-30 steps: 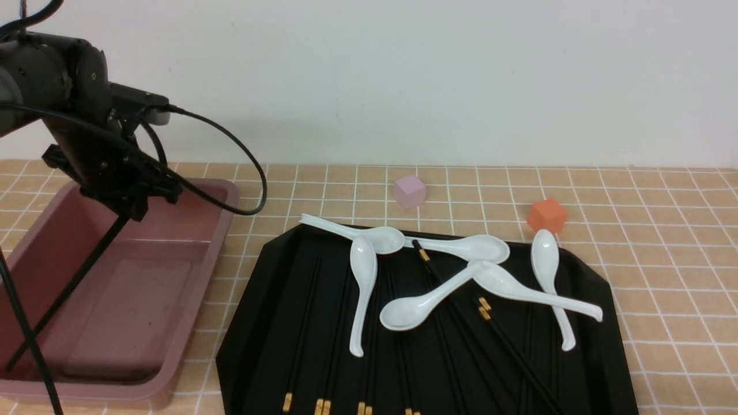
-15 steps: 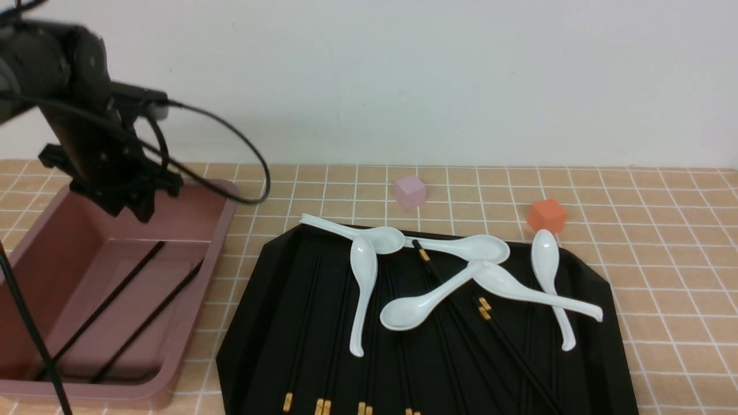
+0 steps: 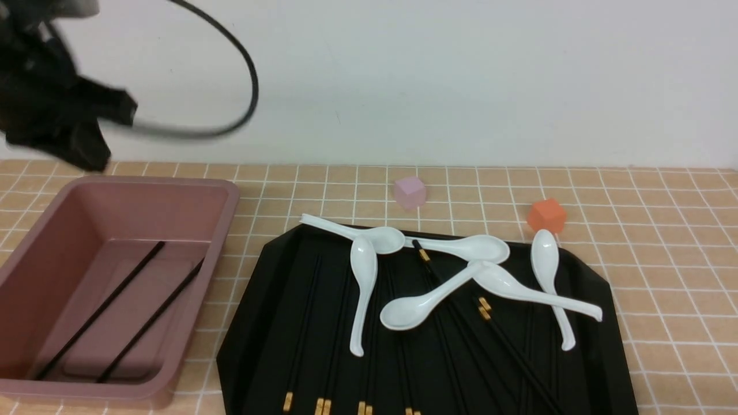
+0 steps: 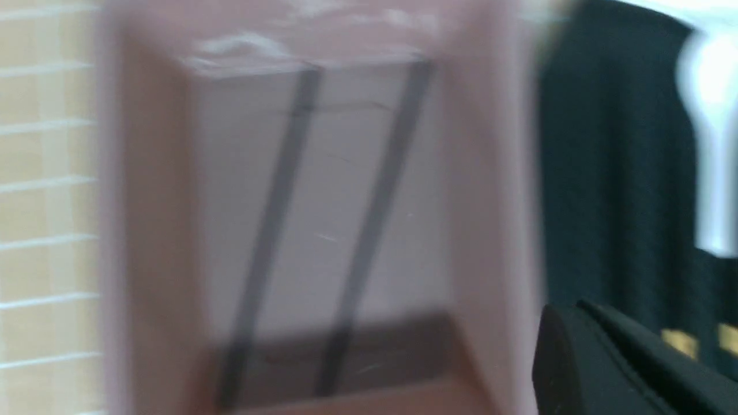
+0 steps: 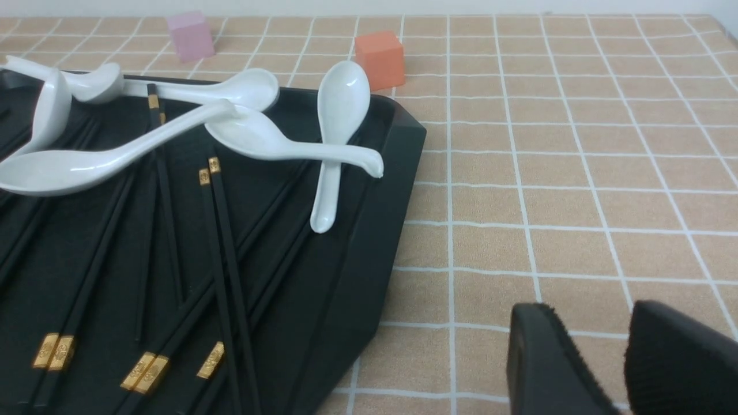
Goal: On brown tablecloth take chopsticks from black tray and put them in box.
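Two black chopsticks [image 3: 101, 311] lie side by side on the floor of the dusty-pink box [image 3: 228, 199] at the left; the left wrist view shows them [image 4: 271, 196] blurred. Several more chopsticks [image 3: 305, 323] lie in the black tray [image 3: 248, 340] among white spoons, also in the right wrist view [image 5: 219, 248]. My left gripper [image 3: 63, 135] is a blur high above the box's far left corner and holds nothing that I can see. Only one dark finger [image 4: 582, 357] shows. My right gripper [image 5: 594, 311] is open and empty over the brown tablecloth [image 5: 576, 173], right of the tray [image 5: 375, 230].
Several white ceramic spoons [image 3: 363, 288] lie across the chopsticks in the tray's far half. A small pink cube [image 3: 410, 192] and an orange cube [image 3: 546, 215] stand on the cloth behind the tray. A white wall closes the back.
One second ago my left gripper held chopsticks slanting into the box. It let them go and they now lie flat inside. The left arm has risen fast up and to the left.
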You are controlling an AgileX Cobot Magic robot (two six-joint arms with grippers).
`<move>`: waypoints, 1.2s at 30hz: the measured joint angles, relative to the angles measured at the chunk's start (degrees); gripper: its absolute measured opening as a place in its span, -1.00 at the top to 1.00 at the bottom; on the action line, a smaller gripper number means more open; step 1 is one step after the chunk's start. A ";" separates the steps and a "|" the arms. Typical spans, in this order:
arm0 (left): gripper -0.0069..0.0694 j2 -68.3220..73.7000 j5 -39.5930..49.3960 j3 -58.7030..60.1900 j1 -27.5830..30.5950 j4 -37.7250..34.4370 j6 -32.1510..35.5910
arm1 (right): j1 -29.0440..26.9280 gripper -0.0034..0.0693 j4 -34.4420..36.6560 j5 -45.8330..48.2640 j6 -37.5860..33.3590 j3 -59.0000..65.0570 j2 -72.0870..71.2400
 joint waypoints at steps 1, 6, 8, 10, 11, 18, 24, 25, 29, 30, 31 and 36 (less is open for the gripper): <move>0.85 -3.25 -2.23 3.43 0.00 -1.68 0.45 | 0.00 0.25 0.00 0.00 0.00 0.00 0.00; 0.85 -20.13 -15.10 25.41 0.00 -7.29 2.66 | 0.00 0.25 -0.05 0.00 0.00 0.00 0.00; 0.85 -27.27 -21.22 32.89 0.00 -9.86 3.64 | 0.00 0.25 -0.05 0.00 0.00 0.00 0.00; 0.85 -35.03 -28.25 42.20 0.00 -14.20 5.32 | 0.00 0.25 -0.05 0.00 0.00 0.00 0.00; 0.85 -38.75 -31.75 46.69 0.00 -16.91 6.41 | 0.00 0.25 -0.05 0.00 0.00 0.00 0.00; 0.85 -60.94 -52.86 66.80 0.00 -39.30 13.60 | 0.00 0.25 -0.05 0.00 0.00 0.00 0.00; 0.85 -68.93 -60.80 70.59 0.00 -50.34 18.25 | 0.00 0.25 -0.05 0.00 0.00 0.00 0.00; 0.85 -69.39 -61.42 70.78 0.00 -51.29 18.42 | 0.00 0.25 -0.05 0.00 0.00 0.00 0.00; 0.85 -69.68 -61.72 71.10 0.00 -52.74 18.71 | 0.00 0.25 -0.05 0.00 0.00 0.00 0.00; 0.85 -69.68 -61.72 71.15 0.00 -52.87 18.71 | 0.00 0.25 -0.05 0.00 0.00 0.00 0.00; 0.85 -69.68 -61.72 71.15 0.00 -52.91 18.71 | 0.00 0.25 -0.05 0.00 0.00 0.00 0.00; 0.85 -69.68 -62.86 71.15 0.00 -52.93 19.02 | 0.00 0.25 -0.05 0.00 0.00 0.00 0.00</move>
